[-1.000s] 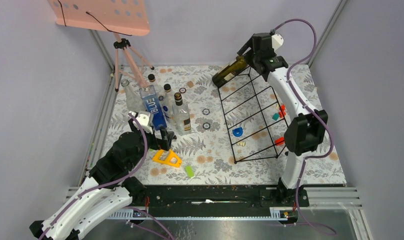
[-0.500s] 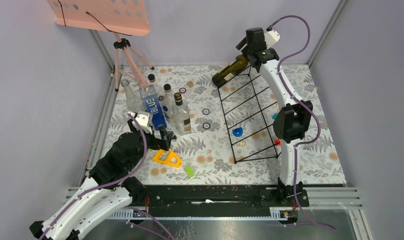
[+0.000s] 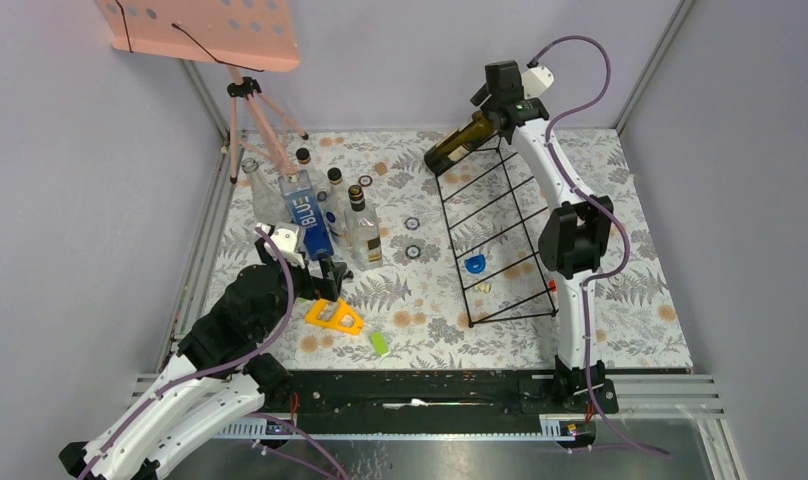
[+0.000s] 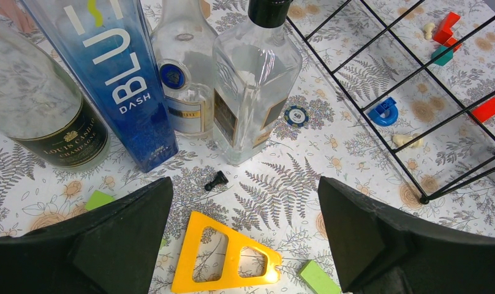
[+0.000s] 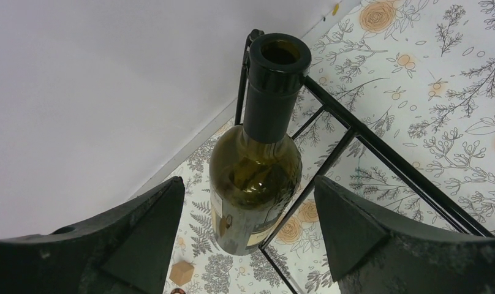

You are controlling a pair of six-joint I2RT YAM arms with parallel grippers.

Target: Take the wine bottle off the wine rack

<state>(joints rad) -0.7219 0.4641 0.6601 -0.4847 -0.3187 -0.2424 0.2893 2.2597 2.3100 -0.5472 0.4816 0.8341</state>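
The olive-green wine bottle lies slanted in the top far corner of the black wire wine rack, neck up. My right gripper is open just above the neck end. In the right wrist view the bottle points its open mouth at the camera, leaning on the rack's wire. It lies between and beyond my right gripper's spread fingers, untouched. My left gripper is open and empty high over the mat at the near left. It also shows in the left wrist view.
Several upright bottles, among them a blue BLUE DASH one, stand at the left. A yellow triangle, green blocks and a small black piece lie by my left gripper. Small toys lie under the rack. A pink tripod stand is at the far left.
My right arm has dipped and swung its gripper left, closer to the bottle's neck. The bottle, the rack and my left arm have not moved.
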